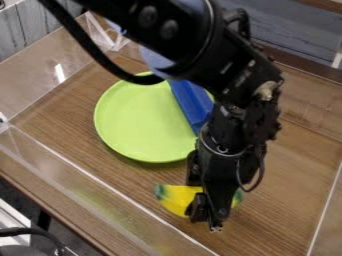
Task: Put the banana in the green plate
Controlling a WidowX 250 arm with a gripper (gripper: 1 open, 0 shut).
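Observation:
The small yellow banana (178,201) with a green tip lies on the wooden table near the front, below the green plate (138,118). My black gripper (211,210) points straight down over the banana's right half, its fingers shut on the banana and hiding that part. The round lime-green plate lies flat, up and to the left of the gripper, with a blue block over its right edge.
A blue oblong block (194,103) lies at the plate's right rim, partly behind the arm. Clear plastic walls (40,150) enclose the wooden table on the left and front. The black arm (174,40) reaches in from the upper left.

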